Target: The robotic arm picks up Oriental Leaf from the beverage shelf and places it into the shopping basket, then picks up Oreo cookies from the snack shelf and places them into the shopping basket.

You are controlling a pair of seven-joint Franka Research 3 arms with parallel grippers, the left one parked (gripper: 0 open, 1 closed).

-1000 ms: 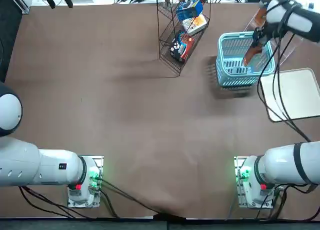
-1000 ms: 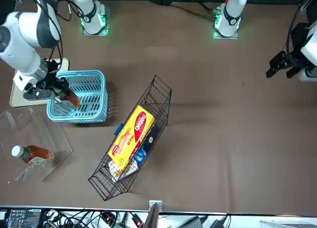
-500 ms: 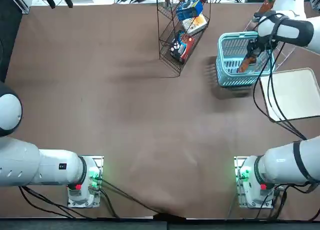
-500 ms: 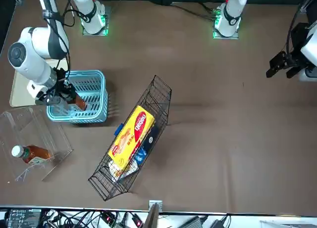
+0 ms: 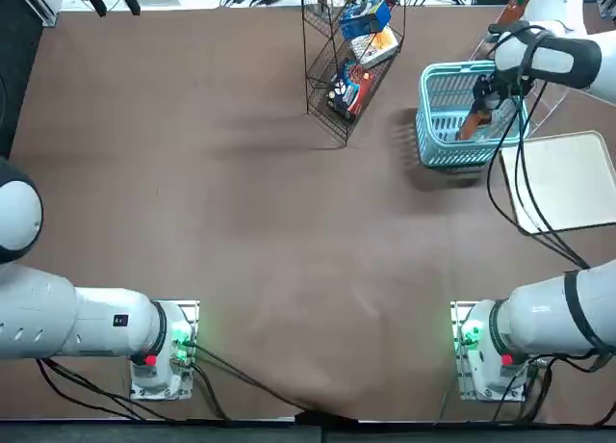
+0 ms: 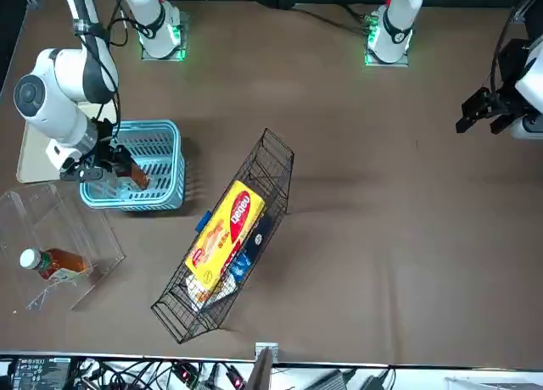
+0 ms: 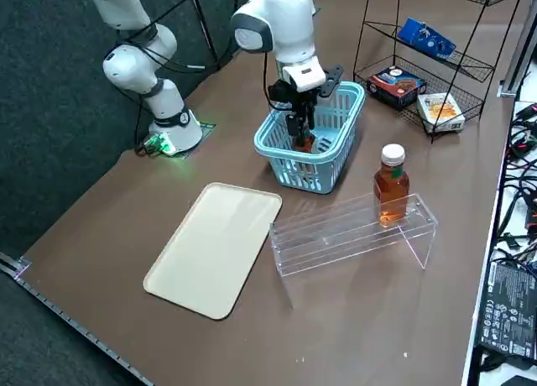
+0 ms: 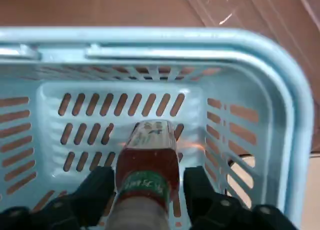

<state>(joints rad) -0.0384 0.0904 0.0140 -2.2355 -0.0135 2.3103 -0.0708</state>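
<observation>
brown tabletop [image 5: 241, 221] under blue basket [image 8: 150, 35]; right claw [image 8: 149, 177] inside, spread wide around bottle [image 8: 147, 162].

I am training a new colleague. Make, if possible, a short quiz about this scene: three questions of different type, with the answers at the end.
1. True or false: the right gripper is over the cream tray.
2. Choose one. The upright, white-capped tea bottle stands on:
a) the cream tray
b) the beverage shelf
c) the bare tabletop
3. Fill the gap: the blue Oreo cookies are on the black wire ____.

Key: 1. False, it is at the shopping basket, where another tea bottle is. 2. b. 3. snack shelf.
</observation>
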